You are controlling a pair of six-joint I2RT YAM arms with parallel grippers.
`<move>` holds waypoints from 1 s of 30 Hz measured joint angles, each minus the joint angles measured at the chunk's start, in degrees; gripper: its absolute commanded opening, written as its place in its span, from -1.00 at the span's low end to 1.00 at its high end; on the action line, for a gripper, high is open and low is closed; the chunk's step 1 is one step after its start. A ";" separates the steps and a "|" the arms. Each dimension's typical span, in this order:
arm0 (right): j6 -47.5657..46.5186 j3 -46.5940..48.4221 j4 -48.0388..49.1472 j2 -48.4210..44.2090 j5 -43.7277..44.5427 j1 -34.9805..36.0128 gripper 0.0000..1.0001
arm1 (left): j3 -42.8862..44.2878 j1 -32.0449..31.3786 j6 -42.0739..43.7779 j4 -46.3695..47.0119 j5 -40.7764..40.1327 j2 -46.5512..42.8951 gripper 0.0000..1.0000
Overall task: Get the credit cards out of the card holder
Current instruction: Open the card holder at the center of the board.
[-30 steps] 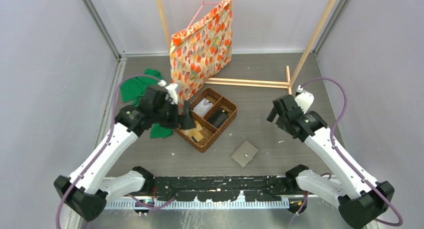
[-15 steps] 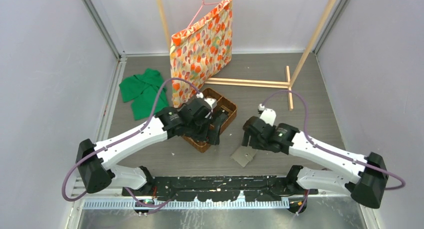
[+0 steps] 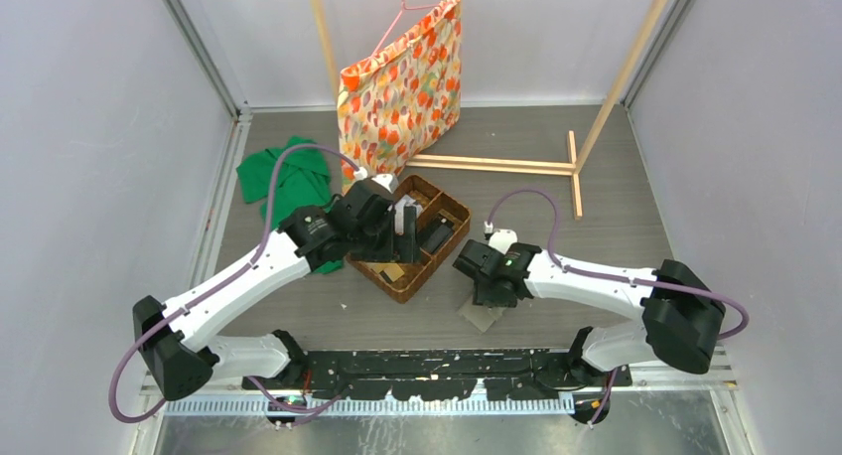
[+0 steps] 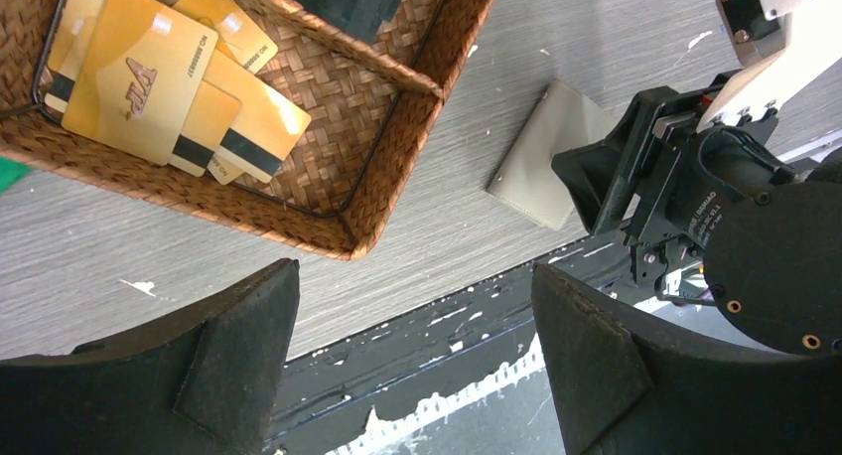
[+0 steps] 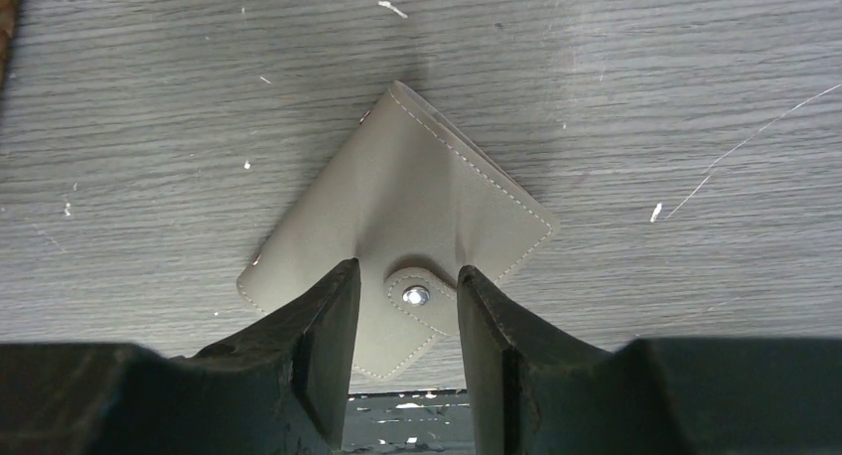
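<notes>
Card holder (image 5: pixel 397 227), judged light and pliable, is best taken at its snap tab (image 5: pixel 417 298), straddled by narrow, empty right hand (image 5: pixel 404 281); left hand (image 4: pixel 412 306) held wide

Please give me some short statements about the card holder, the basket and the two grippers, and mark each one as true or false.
1. The card holder lies folded shut on the table, with its snap tab fastened. True.
2. The right gripper has one finger on each side of the snap tab. True.
3. The left gripper holds a yellow card. False: its jaws are wide open and hold nothing.
4. The card holder lies inside the wicker basket. False: it lies on the table beside the basket.
5. Yellow cards lie in one compartment of the basket. True.
</notes>
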 measured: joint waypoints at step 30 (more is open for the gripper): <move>13.25 5.97 -8.37 3.63 7.15 6.27 -0.16 | -2.21 -0.04 -1.62 2.64 1.86 3.32 0.72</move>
